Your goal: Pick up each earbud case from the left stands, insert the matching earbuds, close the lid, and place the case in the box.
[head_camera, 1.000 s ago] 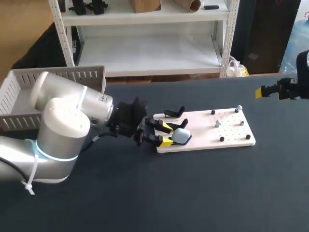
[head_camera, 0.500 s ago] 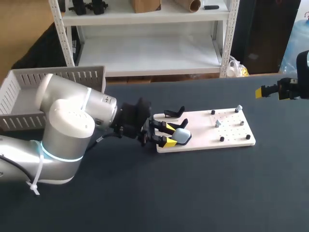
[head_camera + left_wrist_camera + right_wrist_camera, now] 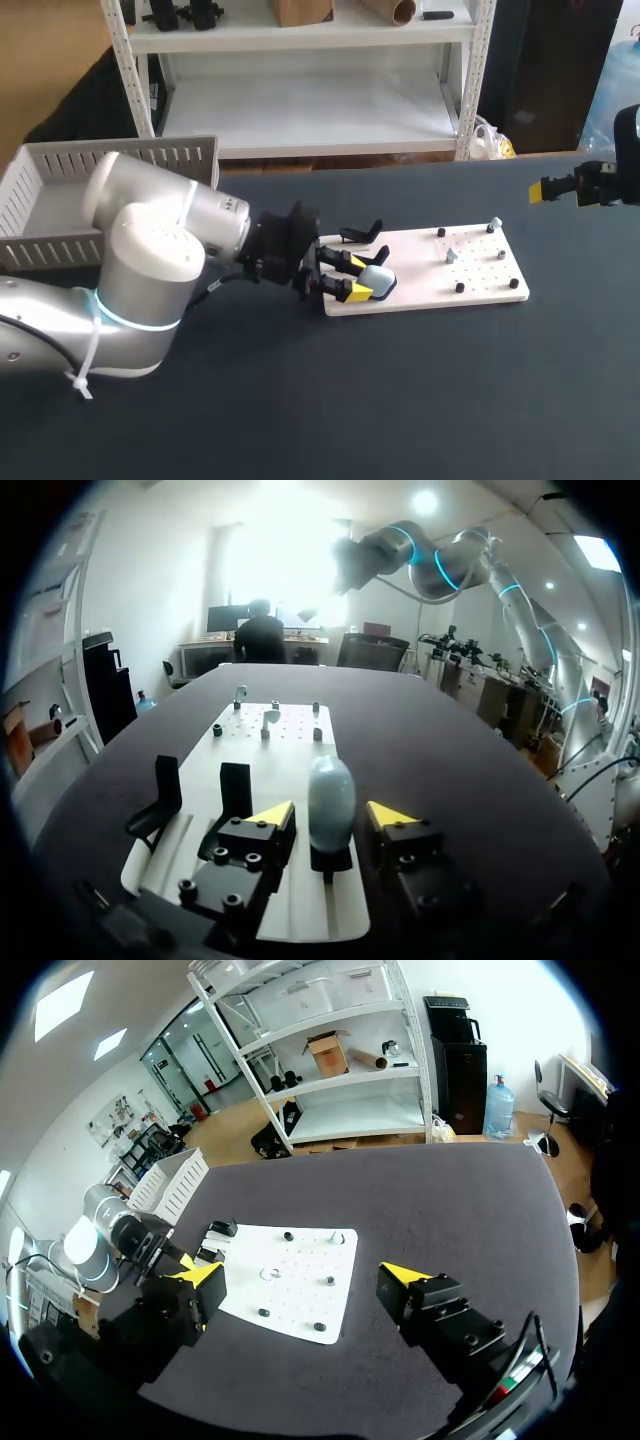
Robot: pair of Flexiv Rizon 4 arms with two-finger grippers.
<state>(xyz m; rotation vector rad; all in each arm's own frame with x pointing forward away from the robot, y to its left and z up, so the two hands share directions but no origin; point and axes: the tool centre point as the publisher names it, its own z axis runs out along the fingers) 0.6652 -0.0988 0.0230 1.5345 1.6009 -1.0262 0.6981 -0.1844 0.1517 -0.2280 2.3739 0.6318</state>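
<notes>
A pale blue earbud case [image 3: 377, 281] stands upright on a black stand at the left end of the white board [image 3: 480, 272]. My left gripper [image 3: 351, 277] has come in from the left and is open, one yellow tip on each side of the case. In the left wrist view the case [image 3: 331, 798] sits between the fingertips [image 3: 272, 813], with a thin gap on both sides. Two empty black stands [image 3: 165, 790] are beside it. A pale earbud [image 3: 452, 256] rests further along the board. My right gripper [image 3: 560, 188] hangs open high at the table's far right, holding nothing.
A grey slatted box [image 3: 60, 190] stands at the back left, behind my left arm. Black pegs [image 3: 459, 287] stick up from the board's right half. In the right wrist view the board [image 3: 300, 1290] lies ahead of the open right gripper [image 3: 305, 1275].
My left arm has slid right toward the case, so its yellow tips now flank it, and the fingers have narrowed a little. The right arm has kept still.
</notes>
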